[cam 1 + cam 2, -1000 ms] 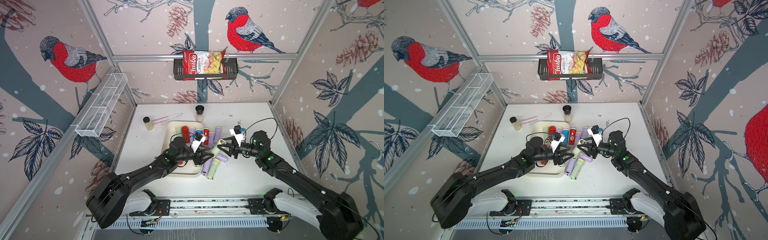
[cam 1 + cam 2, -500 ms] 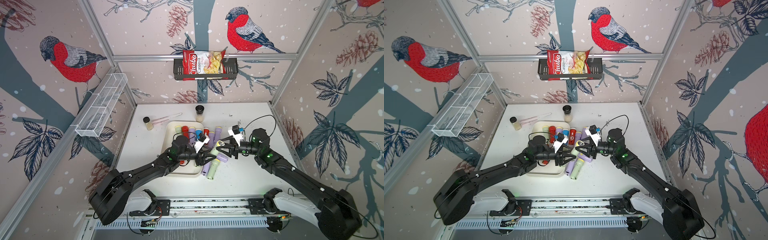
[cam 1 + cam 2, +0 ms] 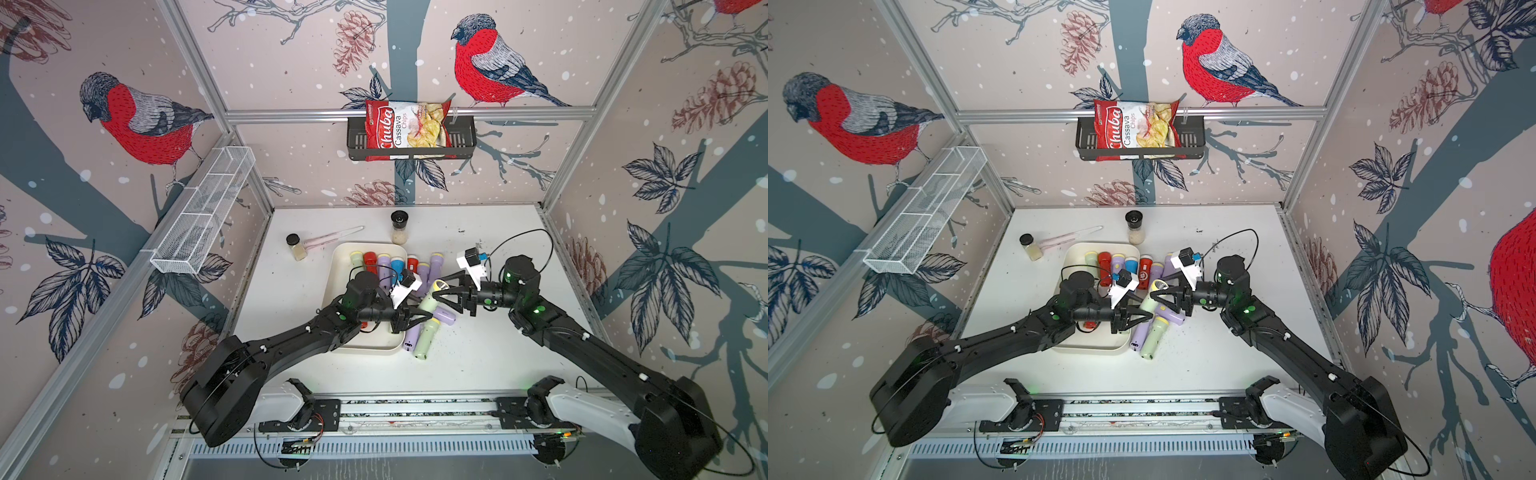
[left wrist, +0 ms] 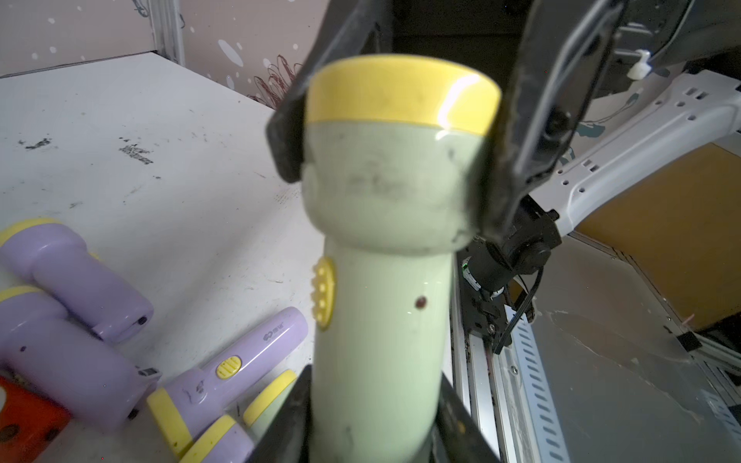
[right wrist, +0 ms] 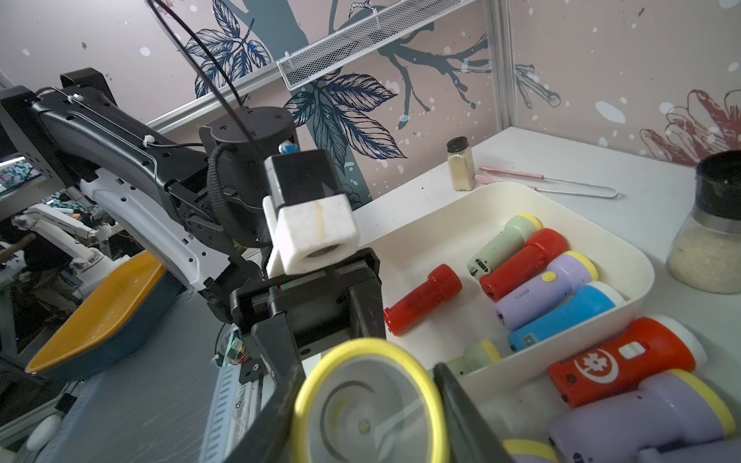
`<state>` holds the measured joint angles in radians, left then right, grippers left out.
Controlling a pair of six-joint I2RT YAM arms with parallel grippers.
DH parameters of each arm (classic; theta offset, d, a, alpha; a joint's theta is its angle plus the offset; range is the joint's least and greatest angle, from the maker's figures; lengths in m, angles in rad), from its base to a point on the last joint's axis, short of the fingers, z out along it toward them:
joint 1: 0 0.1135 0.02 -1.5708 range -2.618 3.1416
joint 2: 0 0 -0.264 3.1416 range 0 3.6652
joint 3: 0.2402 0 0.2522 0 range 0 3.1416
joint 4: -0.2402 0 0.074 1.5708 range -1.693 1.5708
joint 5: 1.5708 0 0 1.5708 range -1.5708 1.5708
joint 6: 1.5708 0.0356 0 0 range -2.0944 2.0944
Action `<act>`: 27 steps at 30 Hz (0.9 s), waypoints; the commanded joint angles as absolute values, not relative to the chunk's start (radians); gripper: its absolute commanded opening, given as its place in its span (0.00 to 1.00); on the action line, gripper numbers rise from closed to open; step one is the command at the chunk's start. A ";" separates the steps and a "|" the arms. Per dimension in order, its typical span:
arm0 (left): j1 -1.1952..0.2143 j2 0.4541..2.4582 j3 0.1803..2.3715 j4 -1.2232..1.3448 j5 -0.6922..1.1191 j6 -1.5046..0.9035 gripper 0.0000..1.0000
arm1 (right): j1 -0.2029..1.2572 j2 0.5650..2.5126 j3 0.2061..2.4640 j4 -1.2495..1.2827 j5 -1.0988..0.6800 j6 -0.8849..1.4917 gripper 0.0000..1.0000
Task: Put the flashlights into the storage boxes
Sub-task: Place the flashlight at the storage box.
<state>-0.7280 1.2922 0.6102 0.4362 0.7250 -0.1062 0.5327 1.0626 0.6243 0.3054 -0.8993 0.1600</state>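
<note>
Currently the pale green flashlight (image 4: 381, 312) is held in the air between both arms, over the tabletop (image 3: 478, 357) just beside the cream-white tray (image 3: 337, 274). The right claw (image 3: 435, 292) pinches its flared, yellow-ringed head; the left claw (image 3: 423, 318) is pressed onto the lower barrel, its fingers (image 4: 288, 429) flush against the plastic in the left wrist view.

It looks like light, hollow, stiff plastic, not fragile; but the surface is smooth and round, so it could twist or slide in a narrow pinch. The straight barrel seems the better hold, just behind the flare, which would stop it slipping through; the wide head gives less purchase.

The tray holds six that can be seen: a row of four flashlights (image 5: 537, 276) side by side at one end, pale green, red, lilac and blue; a small red flashlight (image 5: 423, 298) lying apart on the bare floor; and a second green flashlight (image 5: 477, 354) against the wall nearest the right wrist camera. Much of the floor is free, though the left arm hides part of it in both top views.

Outside, a white-headed red flashlight (image 5: 625, 356) lies just beside the tray wall with lilac flashlights (image 3: 444, 316) and one more green flashlight (image 3: 424, 340) clustered near it; two black-capped jars (image 3: 399, 226) stand farther back.
</note>
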 commanded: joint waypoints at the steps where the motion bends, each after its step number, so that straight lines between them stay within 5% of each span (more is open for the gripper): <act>1: -0.724 1.281 0.616 0.425 0.668 -0.128 0.34 | 0.533 1.055 0.629 0.351 -0.901 0.146 0.35; 6: -0.724 1.243 0.599 0.401 0.585 -0.138 0.26 | 0.531 1.025 0.607 0.351 -0.810 0.156 0.59; 7: -0.724 1.233 0.593 0.395 0.562 -0.145 0.25 | 0.531 1.018 0.601 0.350 -0.785 0.160 0.93; 8: -0.724 1.222 0.588 0.388 0.537 -0.152 0.24 | 0.530 1.010 0.595 0.351 -0.766 0.165 1.00; 19: -0.697 1.097 0.591 0.102 0.186 -0.292 0.19 | 0.528 0.935 0.504 0.397 -0.513 0.225 1.00; 27: -0.529 1.068 0.574 -0.114 0.004 -0.472 0.21 | 0.530 0.974 0.497 0.409 -0.507 0.238 1.00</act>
<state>-0.5625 1.0767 0.5774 -0.0227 0.1005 -0.3954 0.5282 0.9646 0.4953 0.3626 -0.5243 0.2230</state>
